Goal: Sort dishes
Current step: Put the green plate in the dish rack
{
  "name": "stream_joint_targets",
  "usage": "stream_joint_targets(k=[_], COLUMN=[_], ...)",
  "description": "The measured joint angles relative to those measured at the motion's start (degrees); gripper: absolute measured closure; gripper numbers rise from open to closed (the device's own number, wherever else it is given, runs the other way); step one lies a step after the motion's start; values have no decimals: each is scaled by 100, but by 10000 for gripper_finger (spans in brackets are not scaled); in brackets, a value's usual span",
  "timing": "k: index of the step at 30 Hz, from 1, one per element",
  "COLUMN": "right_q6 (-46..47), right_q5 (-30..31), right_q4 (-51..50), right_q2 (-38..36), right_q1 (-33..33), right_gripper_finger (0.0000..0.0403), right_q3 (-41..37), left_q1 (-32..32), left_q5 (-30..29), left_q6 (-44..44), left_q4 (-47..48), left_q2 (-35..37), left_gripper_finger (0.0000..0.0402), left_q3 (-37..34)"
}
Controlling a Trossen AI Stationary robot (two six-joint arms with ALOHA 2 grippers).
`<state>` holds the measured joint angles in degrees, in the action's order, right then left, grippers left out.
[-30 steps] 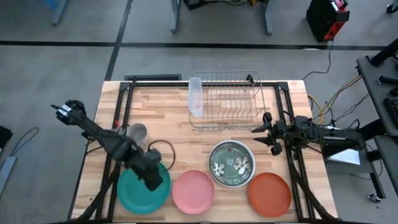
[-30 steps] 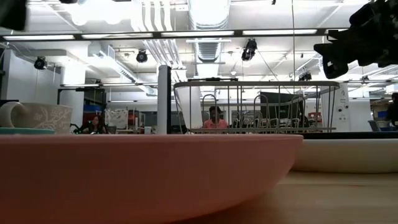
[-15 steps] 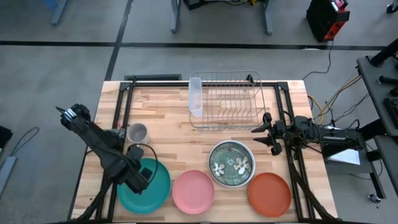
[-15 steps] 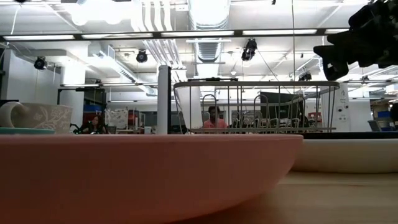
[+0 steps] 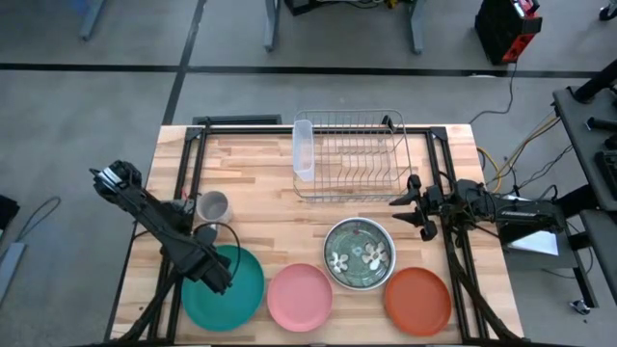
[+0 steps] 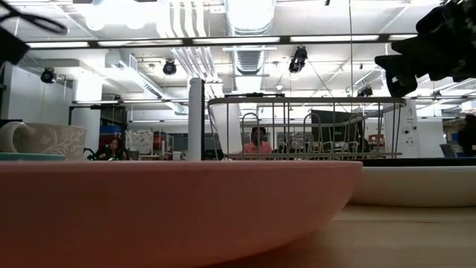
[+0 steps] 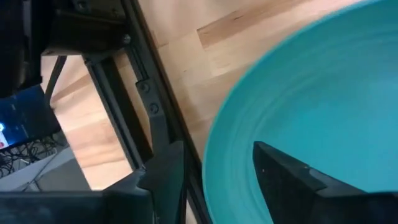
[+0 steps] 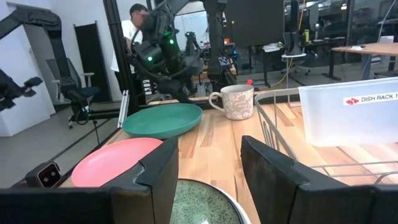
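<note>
The large teal plate (image 5: 231, 289) lies flat at the table's near left. My left gripper (image 5: 214, 276) is open over the plate's left rim (image 7: 214, 162), with one finger outside the plate and one above its inside. To the right lie the pink plate (image 5: 300, 297) and the orange-red plate (image 5: 417, 301). The dark green plate with white flowers (image 5: 359, 253) shows inside a pale round rim, where the low view shows a white bowl wall (image 6: 416, 186). My right gripper (image 5: 410, 206) hangs open above the table's right side, holding nothing.
A wire dish rack (image 5: 352, 154) with a clear plastic holder (image 5: 303, 149) stands at the table's far middle. A small grey mug (image 5: 213, 205) stands just beyond the teal plate. Dark frame rails (image 7: 134, 106) run along the table's left and right sides.
My left gripper has gone from above the teal plate's middle toward the table's left edge and now stands over the plate's left rim. The plates, the bowl and my right arm have kept still.
</note>
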<state>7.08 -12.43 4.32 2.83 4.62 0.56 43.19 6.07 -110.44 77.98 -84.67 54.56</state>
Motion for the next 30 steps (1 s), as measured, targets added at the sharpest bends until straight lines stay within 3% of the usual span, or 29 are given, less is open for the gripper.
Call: stream_joint_targets(k=[21, 30], right_q6=[43, 43], right_q5=[1, -1], right_q4=[-114, -114], right_q2=[0, 0], right_q1=[2, 2], right_gripper_finger=[243, 244], right_q3=[0, 0], left_q1=[-12, -12], left_q5=[66, 59], left_q6=[119, 195], left_q4=[-2253, -2409], left_q2=[402, 418], left_gripper_finger=[216, 238], left_q3=[-1812, -1750])
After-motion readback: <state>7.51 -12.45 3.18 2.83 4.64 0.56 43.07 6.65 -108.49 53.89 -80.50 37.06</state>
